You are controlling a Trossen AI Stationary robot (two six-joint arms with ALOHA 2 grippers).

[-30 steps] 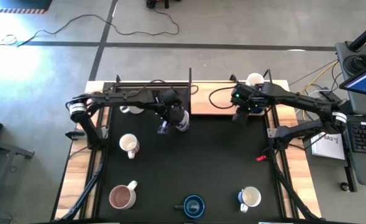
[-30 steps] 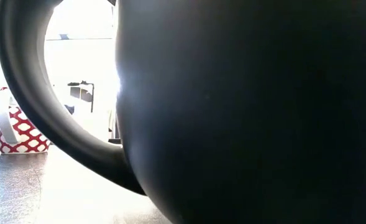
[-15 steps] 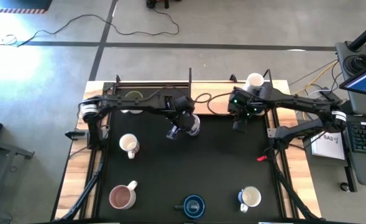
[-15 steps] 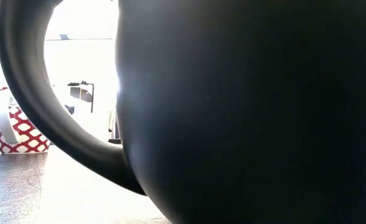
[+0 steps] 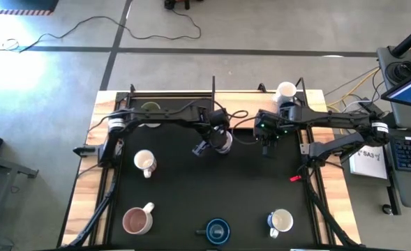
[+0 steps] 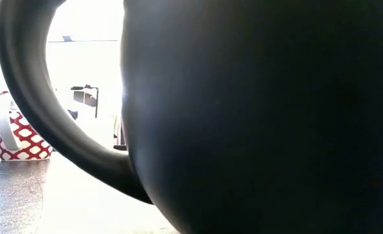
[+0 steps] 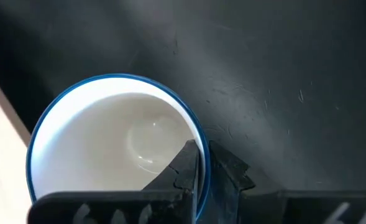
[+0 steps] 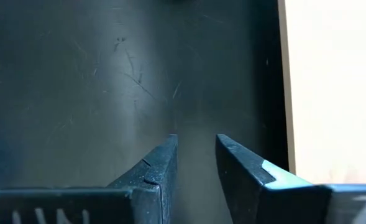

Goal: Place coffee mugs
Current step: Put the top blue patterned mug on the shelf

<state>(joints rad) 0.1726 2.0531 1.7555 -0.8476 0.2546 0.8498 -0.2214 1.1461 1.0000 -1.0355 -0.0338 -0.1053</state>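
Now left gripper (image 5: 217,141) clenched on rim of blue mug (image 7: 117,143), white inside, near table's (image 5: 212,188) far edge, middle; right gripper (image 8: 196,163) just beside, jaws slightly apart, holding nothing; other mugs along near edge.

Filling almost the whole low view: a dark, round ceramic mug (image 6: 256,117), in silhouette against a bright room, its thick curved handle (image 6: 28,110) looping out to one side. Seen to the left of the handle: a white mug with a red lattice pattern (image 6: 19,136), farther back, standing on the grey bench (image 6: 22,201). No fingers in sight, so nothing placed relative to them.
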